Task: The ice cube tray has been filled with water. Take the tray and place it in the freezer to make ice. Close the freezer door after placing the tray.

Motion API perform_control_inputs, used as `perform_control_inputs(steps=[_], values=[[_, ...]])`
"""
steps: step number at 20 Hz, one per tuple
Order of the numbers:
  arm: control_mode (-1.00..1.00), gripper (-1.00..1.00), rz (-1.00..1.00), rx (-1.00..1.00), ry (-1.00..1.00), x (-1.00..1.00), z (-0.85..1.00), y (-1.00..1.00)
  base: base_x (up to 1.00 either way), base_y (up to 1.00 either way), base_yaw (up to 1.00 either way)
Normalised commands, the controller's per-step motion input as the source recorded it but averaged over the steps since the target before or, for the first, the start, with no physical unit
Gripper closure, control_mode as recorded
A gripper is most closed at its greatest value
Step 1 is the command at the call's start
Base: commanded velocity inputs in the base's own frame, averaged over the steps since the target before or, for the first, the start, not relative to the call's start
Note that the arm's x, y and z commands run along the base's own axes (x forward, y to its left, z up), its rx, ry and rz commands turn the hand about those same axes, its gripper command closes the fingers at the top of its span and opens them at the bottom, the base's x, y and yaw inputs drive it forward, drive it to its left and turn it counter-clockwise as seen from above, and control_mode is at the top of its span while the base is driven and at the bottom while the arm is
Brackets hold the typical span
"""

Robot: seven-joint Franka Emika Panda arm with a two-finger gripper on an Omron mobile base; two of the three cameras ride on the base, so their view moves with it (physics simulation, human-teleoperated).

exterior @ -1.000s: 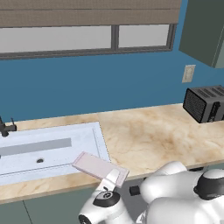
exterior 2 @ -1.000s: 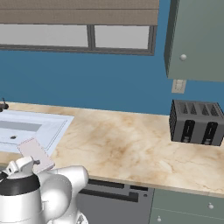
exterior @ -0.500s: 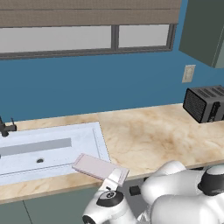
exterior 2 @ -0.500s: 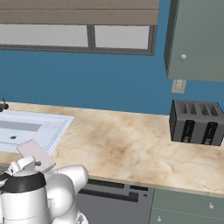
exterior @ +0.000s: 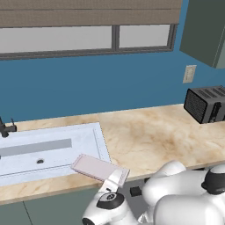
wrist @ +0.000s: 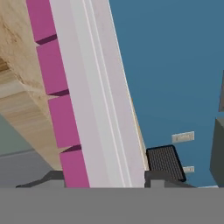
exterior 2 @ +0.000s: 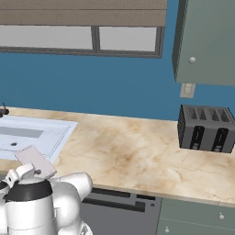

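Ice cube tray (wrist: 94,100) seen edge-on between the fingers (wrist: 52,178)

The pale tray runs up the frame with magenta cells along its left side. A dark finger stands close on each side of it at the bottom. Beige worktop (wrist: 17,65) lies at left; blue wall (wrist: 175,65) and a black toaster (wrist: 165,162) at right.

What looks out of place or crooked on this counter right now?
The ice cube tray is held askew above the counter's front edge, one end over the sink's corner, the other jutting past the edge toward the gripper, whose fingers flank it.
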Motion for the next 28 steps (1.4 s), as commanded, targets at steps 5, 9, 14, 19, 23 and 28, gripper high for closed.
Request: perform_control_inputs(steps=[5, 9, 14, 19, 23, 28], values=[[-1.0, 1.0, 0.0, -0.06, -0.05, -0.07, 0.94, 0.09, 0.0, 0.0, 0.0], [-1.0, 1.0, -0.02, -0.06, -0.01, 0.0, 1.0, -0.06, 0.0, 0.0, 0.0], [-1.0, 1.0, -0.11, -0.07, 0.02, 0.0, 0.88, -0.31, 0.0, 0.0, 0.0], [-1.0, 1.0, -0.2, -0.05, 0.0, 0.0, 0.65, -0.57, 0.0, 0.0, 0.0], [-1.0, 1.0, -0.22, -0.04, -0.02, 0.0, 0.52, -0.7, 0.0, 0.0, 0.0], [-1.0, 1.0, -0.23, -0.03, -0.01, 0.0, 0.45, -0.69, 0.0, 0.0, 0.0]])
